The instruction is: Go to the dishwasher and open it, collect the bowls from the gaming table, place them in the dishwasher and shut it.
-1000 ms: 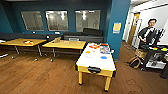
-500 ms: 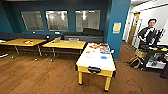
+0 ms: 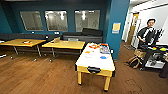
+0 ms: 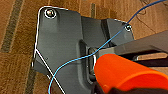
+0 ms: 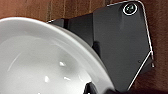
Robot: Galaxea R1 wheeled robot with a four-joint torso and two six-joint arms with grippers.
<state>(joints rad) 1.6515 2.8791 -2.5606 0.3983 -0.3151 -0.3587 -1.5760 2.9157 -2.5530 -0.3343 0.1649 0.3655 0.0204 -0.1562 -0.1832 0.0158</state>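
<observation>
— Where are we in the job?

— I'm mid-collection, I'd say. A white bowl (image 5: 47, 62) sits right at my right wrist, an orange bowl (image 4: 127, 75) at my left; whether my fingers are clamped on them, I cannot tell.

— And the gaming table (image 3: 96, 60)?

— Straight ahead on the wood floor (image 3: 37, 77), small dishes on top. No dishwasher here; loading and closing remain.

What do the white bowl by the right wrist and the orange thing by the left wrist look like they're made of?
The white bowl looks like glazed ceramic or glossy hard plastic: a smooth surface with small bright glints inside. The orange object looks like matte plastic: an even colour with only a soft sheen. Neither can be told for certain.
</observation>
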